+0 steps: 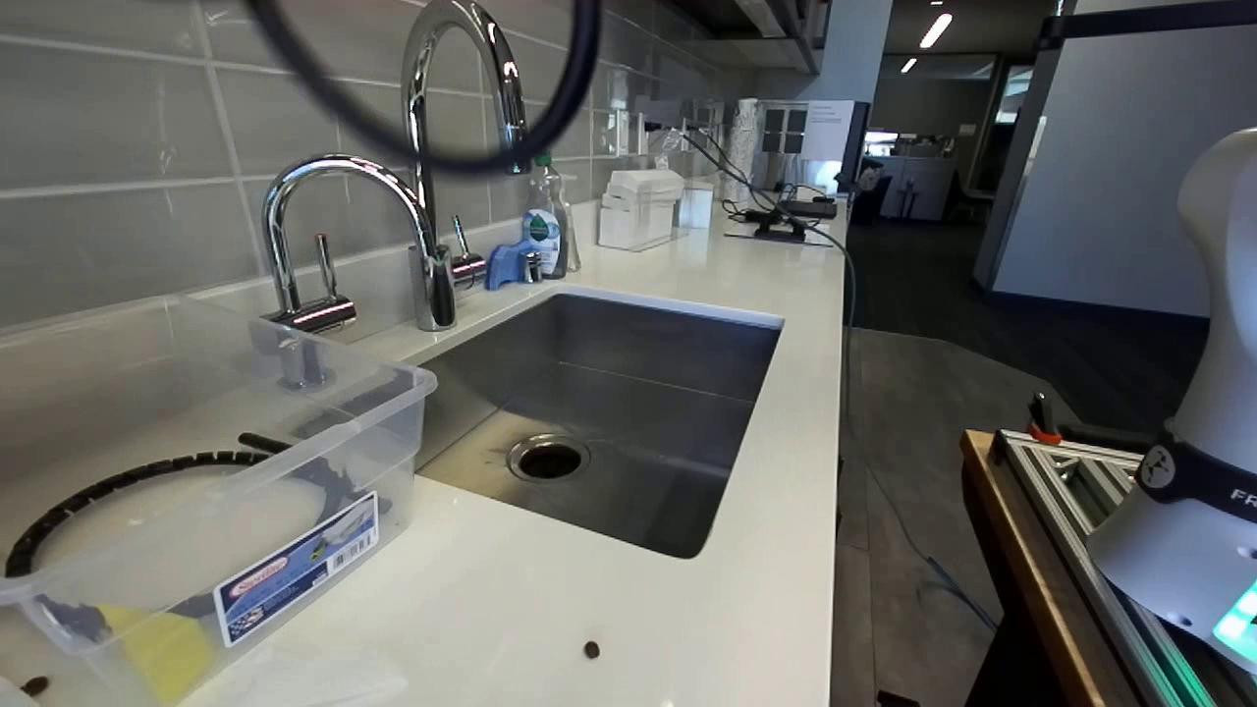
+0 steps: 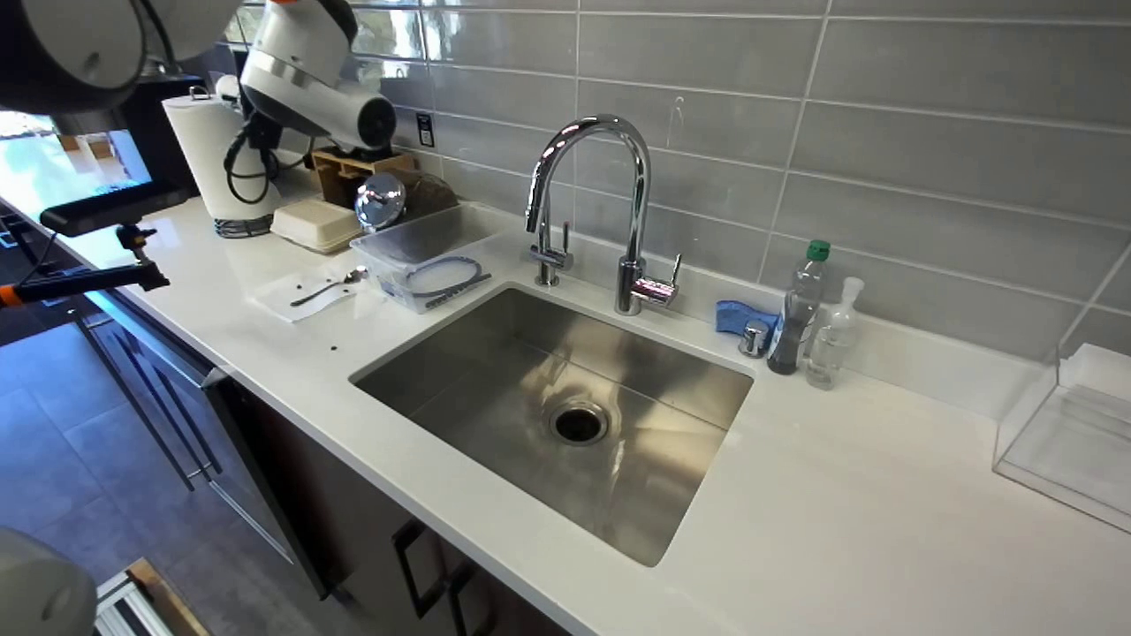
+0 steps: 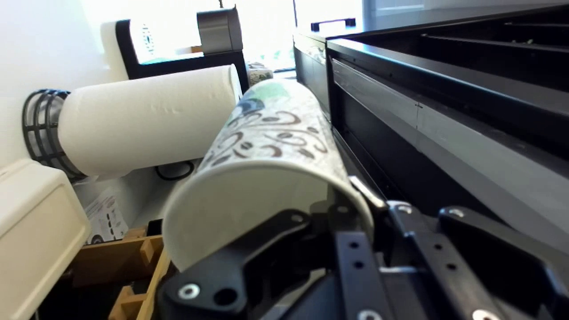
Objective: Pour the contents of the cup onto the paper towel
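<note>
Pinching the cup [image 3: 275, 138] by its rim, one finger inside, one outside, the gripper [image 3: 353, 202] is holding it near the paper roll [image 3: 151, 120], while white counter [image 1: 786, 491] is lying between sink [image 1: 648, 422] and front edge, and the arm [image 1: 1228, 373] is showing "FR".

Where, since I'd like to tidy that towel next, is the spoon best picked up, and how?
Probably mid-handle, straight from above, pinching across it: the spoon lies on the paper towel, its thin handle pointing away from the clear bin. Its bowl sits close to that bin, leaving less room there. The gripper has the cup pinched, so that must go down first.
</note>
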{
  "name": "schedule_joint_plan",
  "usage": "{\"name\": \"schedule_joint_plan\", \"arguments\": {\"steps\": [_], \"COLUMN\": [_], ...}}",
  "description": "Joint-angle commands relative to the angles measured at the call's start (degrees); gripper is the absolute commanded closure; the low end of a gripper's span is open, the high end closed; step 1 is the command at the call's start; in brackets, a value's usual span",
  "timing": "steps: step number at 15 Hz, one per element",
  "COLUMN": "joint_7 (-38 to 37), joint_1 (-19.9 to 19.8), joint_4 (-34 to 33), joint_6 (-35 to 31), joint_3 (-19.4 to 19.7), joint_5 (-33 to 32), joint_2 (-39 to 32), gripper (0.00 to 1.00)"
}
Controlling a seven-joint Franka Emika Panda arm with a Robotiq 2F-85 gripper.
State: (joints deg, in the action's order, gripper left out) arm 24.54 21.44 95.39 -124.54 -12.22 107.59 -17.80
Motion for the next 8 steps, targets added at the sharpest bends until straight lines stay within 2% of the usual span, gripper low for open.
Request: {"name": "schedule_joint_plan", "arguments": {"steps": [1, 4, 8], "joint_7": [-15.83, -28.73, -43.77], "joint_1": [1.34, 0.52, 4.58], "joint_4": [-1.05, -1.23, -3.85], "joint_6": [-7.6, -8.86, -5.37], "joint_3": [-0.28, -0.11, 7.52], "joint_5": [-14.1, -28.42, -47.28], "joint_2": [4.91, 7.35, 8.69], "gripper": [0.98, 0.98, 0.98]}}
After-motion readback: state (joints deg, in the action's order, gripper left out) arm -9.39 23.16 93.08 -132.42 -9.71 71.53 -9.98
